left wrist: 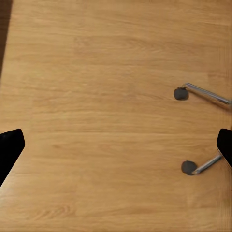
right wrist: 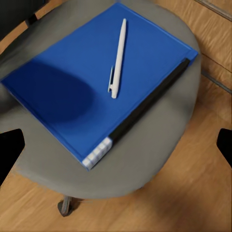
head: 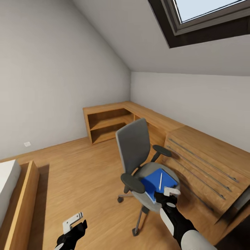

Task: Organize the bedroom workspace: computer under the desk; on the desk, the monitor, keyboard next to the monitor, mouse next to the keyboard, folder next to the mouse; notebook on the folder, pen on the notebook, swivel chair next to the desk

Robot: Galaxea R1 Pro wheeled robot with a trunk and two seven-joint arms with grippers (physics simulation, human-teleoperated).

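The grey swivel chair (head: 133,144) stands on the wooden floor facing me. On its seat (right wrist: 145,164) lies the blue folder (head: 152,183), with its dark spine toward the drawers. The pale pen (head: 160,181) rests on top of the folder (right wrist: 67,82); in the right wrist view the pen (right wrist: 117,58) lies near the folder's far half. My right gripper (head: 169,195) hovers open just above the seat's front edge, over the folder's near corner, holding nothing. My left gripper (head: 74,224) hangs low over bare floor to the left of the chair, open and empty.
Light wooden shelves (head: 107,125) and a wooden drawer chest (head: 205,166) line the walls behind and to the right of the chair. A wooden bed frame (head: 21,205) stands at the left. The chair's chrome legs and wheels (left wrist: 205,95) spread over the floor.
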